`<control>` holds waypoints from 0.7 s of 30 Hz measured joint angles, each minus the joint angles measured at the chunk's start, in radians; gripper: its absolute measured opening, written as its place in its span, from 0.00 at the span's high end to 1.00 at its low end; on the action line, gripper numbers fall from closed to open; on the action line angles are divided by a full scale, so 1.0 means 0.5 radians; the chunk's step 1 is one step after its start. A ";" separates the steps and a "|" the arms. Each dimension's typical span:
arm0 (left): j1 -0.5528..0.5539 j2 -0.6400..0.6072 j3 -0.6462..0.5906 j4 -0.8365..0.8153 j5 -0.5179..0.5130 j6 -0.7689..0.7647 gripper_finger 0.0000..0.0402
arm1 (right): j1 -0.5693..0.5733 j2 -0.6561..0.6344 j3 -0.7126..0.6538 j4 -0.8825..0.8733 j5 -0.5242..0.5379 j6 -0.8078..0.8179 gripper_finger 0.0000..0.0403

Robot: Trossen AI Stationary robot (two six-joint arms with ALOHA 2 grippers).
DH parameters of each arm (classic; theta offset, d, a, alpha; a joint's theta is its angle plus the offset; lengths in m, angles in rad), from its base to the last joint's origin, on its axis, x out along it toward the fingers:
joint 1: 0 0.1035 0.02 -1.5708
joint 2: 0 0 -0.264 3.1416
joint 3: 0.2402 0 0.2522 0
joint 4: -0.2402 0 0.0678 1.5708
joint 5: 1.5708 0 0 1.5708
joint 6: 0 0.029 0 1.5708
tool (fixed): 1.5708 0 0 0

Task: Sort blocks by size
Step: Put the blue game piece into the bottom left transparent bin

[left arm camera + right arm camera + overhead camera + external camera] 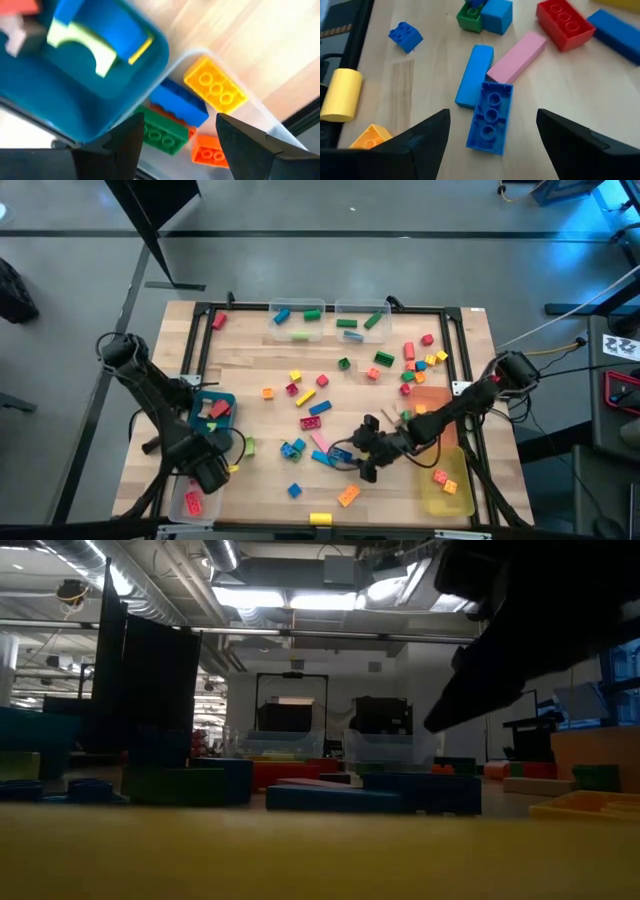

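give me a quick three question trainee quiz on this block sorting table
1. True or false: the right gripper has its jaws open above a dark blue studded plastic brick.
2. Which lies against that brick: a) pink flat plastic bar b) yellow plastic cylinder?
3. Fill in: the left gripper hangs over a clear plastic bin beside a ___ plastic bin.

Key: 1 true; 2 a; 3 blue.

No text, label, brand, number or sign can be read anywhere in these pictures. The bricks around both pincers carry only plain studs, and the marks on objects beyond the table edge are too small to make out.
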 joint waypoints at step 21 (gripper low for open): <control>0.386 0.000 0.081 0.713 -0.289 1.054 0.42 | 0.088 0.001 0.000 -0.063 0.183 0.085 0.26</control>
